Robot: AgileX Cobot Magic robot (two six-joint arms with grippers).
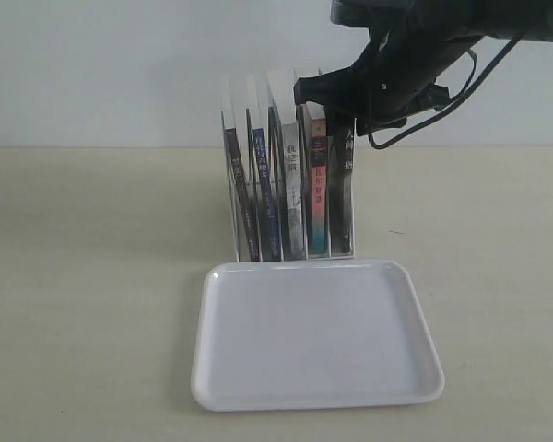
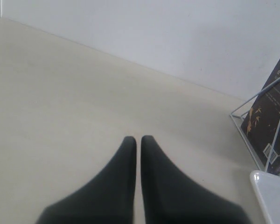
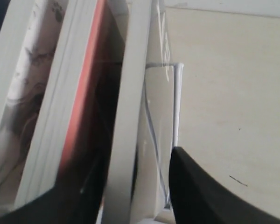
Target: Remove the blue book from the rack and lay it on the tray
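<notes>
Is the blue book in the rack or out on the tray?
In the rack. The blue book stands spine-out in its second slot from the left; the tray holds nothing.

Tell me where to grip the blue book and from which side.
Probably its top edge, coming from above. The blue book stands nearly upright in a narrow slot of the rack, with neighbouring books close on both sides, so only its top and spine are free.

The tray (image 1: 313, 336) is smooth, glossy white plastic. The rack (image 1: 235, 101) is thin white wire. The table (image 1: 92, 276) looks matt. The books' (image 3: 126, 116) paper edges are dull.
</notes>
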